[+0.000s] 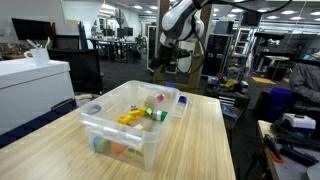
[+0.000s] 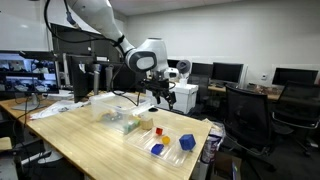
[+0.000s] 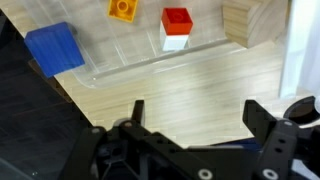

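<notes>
My gripper (image 3: 200, 115) is open, and between its two dark fingers (image 3: 262, 112) there is only bare wooden table (image 3: 180, 85). It hangs above the table just short of a clear flat lid (image 3: 120, 50). On that lid lie a blue block (image 3: 50, 48), an orange block (image 3: 123, 8) and a red block on a white base (image 3: 176, 25). In both exterior views the gripper (image 2: 155, 98) (image 1: 163, 68) hovers just short of the lid (image 2: 168, 142), beside the clear bin (image 2: 118, 118). It touches nothing.
The clear plastic bin (image 1: 125, 125) holds several coloured toys, one of them yellow (image 1: 130, 118). A second blue block (image 2: 156, 150) lies on the lid. Black office chairs (image 2: 250, 115), desks with monitors (image 2: 228, 72) and a white box (image 1: 30, 85) surround the table.
</notes>
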You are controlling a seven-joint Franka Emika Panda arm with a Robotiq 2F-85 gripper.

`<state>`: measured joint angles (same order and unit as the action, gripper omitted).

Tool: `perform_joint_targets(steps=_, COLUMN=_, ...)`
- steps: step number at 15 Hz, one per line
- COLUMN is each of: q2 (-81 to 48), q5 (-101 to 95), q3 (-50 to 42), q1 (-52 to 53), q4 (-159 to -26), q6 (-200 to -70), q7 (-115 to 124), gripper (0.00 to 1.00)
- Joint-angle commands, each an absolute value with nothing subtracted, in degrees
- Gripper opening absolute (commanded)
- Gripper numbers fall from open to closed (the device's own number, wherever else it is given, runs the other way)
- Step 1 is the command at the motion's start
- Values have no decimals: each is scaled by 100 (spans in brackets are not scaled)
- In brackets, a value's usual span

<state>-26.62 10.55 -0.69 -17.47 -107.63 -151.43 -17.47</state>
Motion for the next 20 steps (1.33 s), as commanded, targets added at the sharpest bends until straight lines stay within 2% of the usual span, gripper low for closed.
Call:
perform_joint_targets(steps=1, q2=-2115, q5=1124, q3=-7, q1=-1699, q4=-11064, q6=-15237, q7=-1754, gripper=100)
perform_joint_targets(steps=9, q2=-1546, q5=920, q3=392, q1=-1031, q4=-11691, q6=-15017, q7=-2287, gripper=100)
perform_joint_targets(steps=20, q2=-1581, q5=143, q3=786, q1=-521, q4=-12463, q6=-14589, q7=-3659, gripper=100)
